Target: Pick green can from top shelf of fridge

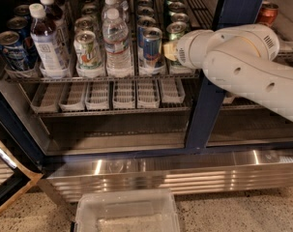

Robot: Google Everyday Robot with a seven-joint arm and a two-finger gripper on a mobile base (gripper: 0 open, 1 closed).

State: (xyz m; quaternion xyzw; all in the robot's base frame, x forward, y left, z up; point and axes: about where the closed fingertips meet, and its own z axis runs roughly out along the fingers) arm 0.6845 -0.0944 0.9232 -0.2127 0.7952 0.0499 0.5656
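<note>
The fridge stands open, with a dark blue frame and centre post. Its top shelf holds lanes of drinks. A lane of green cans runs back just left of the post, and the front green can shows its silver top. My gripper reaches in from the right on the white arm. It sits at the front of that lane, low against the front green can, and covers the can's lower part. I cannot see whether it holds the can.
Left of the green lane are a blue-and-silver can, water bottles, a white can with green-and-orange print, a dark bottle and a blue can. A red can sits right of the post. Clear trays line the lower shelf. A plastic bin is on the floor.
</note>
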